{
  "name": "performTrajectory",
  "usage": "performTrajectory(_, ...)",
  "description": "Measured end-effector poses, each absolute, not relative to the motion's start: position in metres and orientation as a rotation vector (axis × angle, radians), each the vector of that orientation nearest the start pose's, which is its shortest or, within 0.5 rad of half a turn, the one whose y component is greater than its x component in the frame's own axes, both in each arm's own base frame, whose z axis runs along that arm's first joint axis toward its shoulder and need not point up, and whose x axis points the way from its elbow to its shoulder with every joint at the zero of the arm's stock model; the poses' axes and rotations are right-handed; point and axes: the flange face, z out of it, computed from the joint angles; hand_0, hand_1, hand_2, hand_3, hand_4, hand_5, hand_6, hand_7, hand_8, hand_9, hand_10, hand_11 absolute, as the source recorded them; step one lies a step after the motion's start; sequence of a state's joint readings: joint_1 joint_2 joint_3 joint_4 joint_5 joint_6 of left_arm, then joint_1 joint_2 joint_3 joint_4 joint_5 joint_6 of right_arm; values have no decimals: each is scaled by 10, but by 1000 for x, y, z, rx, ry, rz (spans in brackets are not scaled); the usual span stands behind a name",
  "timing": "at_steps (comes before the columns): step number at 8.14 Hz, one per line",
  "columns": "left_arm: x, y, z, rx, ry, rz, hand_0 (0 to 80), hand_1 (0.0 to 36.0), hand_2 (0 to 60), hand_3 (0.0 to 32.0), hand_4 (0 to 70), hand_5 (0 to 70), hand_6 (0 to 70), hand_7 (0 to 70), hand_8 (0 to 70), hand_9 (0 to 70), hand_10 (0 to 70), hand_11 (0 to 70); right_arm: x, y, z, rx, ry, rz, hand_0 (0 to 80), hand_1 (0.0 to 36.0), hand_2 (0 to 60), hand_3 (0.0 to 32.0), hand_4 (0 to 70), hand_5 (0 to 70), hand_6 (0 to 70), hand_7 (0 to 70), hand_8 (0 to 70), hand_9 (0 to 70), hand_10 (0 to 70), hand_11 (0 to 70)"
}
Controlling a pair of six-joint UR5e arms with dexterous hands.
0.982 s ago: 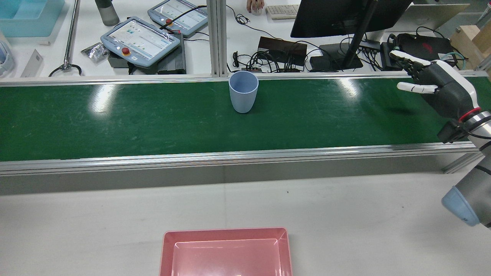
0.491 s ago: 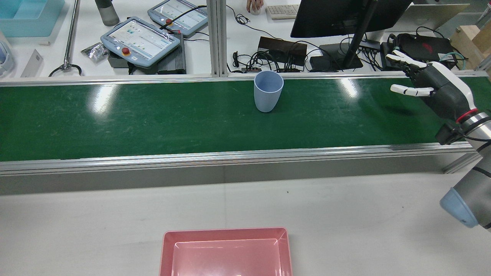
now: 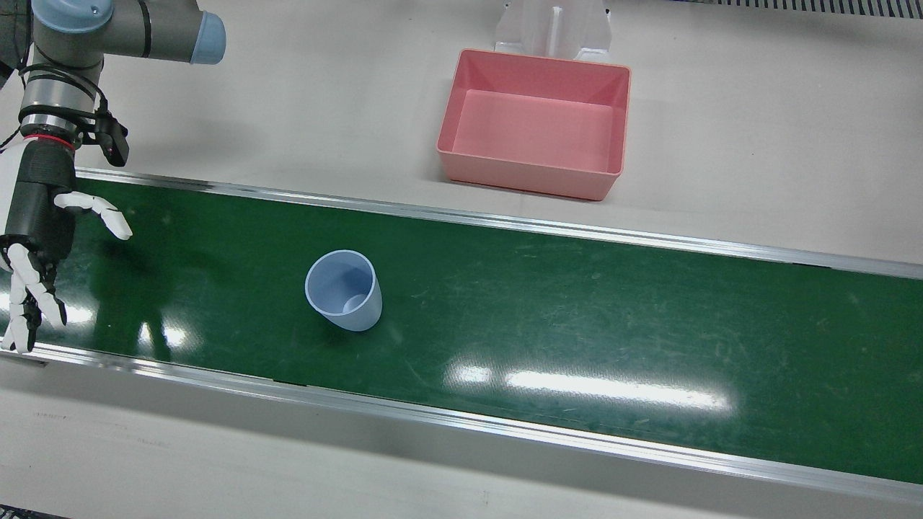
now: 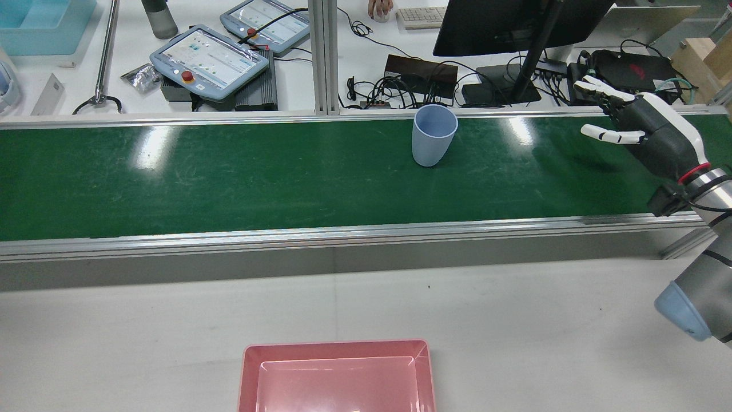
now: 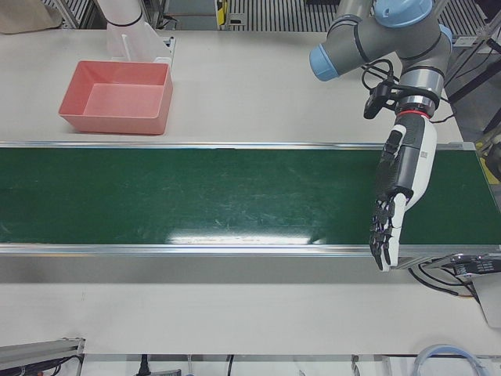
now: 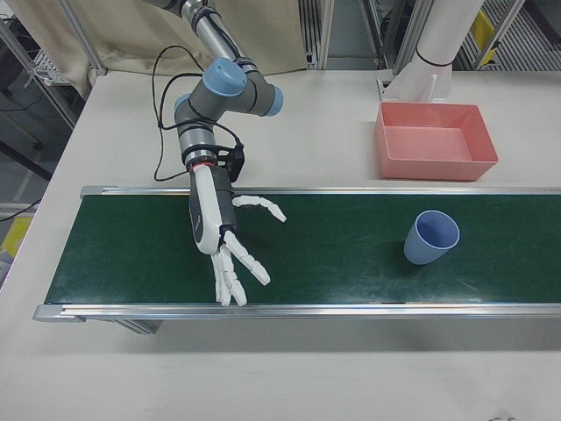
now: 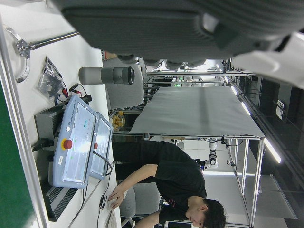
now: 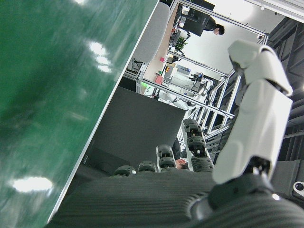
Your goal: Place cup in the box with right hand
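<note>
Nearest your robot, in the rear view, the pink box [image 4: 337, 375] sits empty on the pale table [image 4: 514, 320], so nothing of the placing is done yet. Beyond it runs the green conveyor belt [image 4: 229, 183], and the blue cup [image 4: 434, 135] stands upright and alone on the belt's far side, near the far rail, a little right of the box's line. Your right hand [image 4: 643, 129] hovers over the belt's right end, well apart from the cup, its fingers [image 4: 612, 135] spread wide and holding nothing. Your left hand [image 5: 398, 188] hangs over the belt's other end, fingers stretched out straight, also empty. By my reading, you are at the very start: reaching the cup, closing on it, carrying it over the near rail and releasing it into the box are all left to do.
</note>
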State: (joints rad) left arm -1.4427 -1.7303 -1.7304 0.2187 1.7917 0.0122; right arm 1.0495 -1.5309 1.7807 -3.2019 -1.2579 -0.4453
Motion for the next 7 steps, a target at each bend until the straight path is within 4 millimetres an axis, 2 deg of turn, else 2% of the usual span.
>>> performTrajectory(1, -41, -556, 549, -339, 2128, -1918, 0, 0, 0, 0, 0, 0, 0, 0, 0, 0, 0, 0, -112, -523, 571, -246, 2736, -2193, 453, 166, 241, 0, 22, 36, 46, 159, 9, 46, 1, 9)
performTrajectory(2, -41, -556, 549, -339, 2128, -1917, 0, 0, 0, 0, 0, 0, 0, 0, 0, 0, 0, 0, -113, -523, 571, -242, 2737, -2191, 454, 168, 244, 0, 23, 35, 34, 100, 0, 13, 0, 6)
performTrajectory(7, -41, -556, 548, -339, 2128, -1916, 0, 0, 0, 0, 0, 0, 0, 0, 0, 0, 0, 0, -122, -524, 565, -218, 2756, -2173, 456, 169, 241, 0, 11, 38, 41, 125, 14, 50, 0, 3)
